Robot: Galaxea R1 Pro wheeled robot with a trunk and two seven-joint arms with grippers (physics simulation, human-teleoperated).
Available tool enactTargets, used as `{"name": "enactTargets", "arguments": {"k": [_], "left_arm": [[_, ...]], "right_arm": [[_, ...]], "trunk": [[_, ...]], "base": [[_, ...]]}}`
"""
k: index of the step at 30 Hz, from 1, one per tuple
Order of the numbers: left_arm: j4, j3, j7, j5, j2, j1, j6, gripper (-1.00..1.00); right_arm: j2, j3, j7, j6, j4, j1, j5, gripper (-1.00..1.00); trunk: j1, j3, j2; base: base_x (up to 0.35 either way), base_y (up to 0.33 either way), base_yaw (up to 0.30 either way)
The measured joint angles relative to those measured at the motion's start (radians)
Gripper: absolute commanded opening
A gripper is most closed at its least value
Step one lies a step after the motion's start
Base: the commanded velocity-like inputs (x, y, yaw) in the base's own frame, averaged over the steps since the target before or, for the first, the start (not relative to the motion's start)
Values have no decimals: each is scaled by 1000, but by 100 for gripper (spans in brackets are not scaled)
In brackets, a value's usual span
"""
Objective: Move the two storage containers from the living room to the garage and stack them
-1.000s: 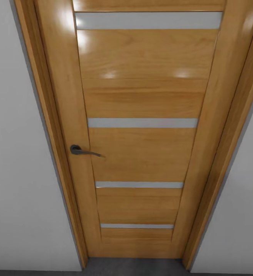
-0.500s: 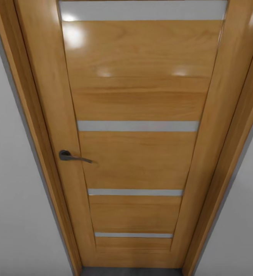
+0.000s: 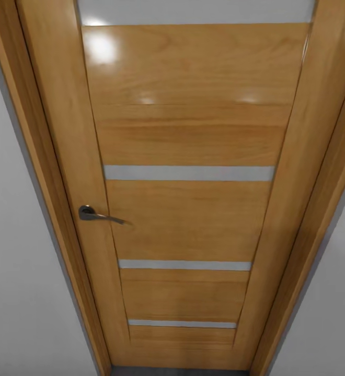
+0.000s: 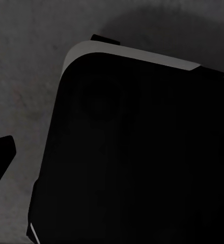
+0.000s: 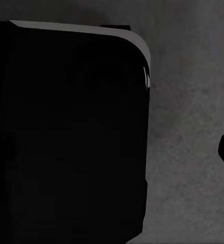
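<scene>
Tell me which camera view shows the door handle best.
The head view: the dark lever door handle sits on the left side of the closed wooden door, seen whole against the wood. The left and right wrist views look down on dark grey floor and a black body, giving nothing of the handle.

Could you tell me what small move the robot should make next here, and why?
Probably bring one arm up toward the door handle. The wooden door looks closed, sitting flush in its frame and blocking the way ahead, with the dark lever at its left edge. Both wrist views look down at dark grey floor, so the arms seem to be hanging low and would need raising first.
</scene>
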Motion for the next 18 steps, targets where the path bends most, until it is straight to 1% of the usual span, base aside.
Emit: {"name": "enactTargets", "arguments": {"k": [18], "left_arm": [[0,1,1,2,-2,0,2,100]], "right_arm": [[-1,0,-3,-3,0,0,0,100]], "trunk": [[0,0,0]], "base": [[0,0,4]]}}
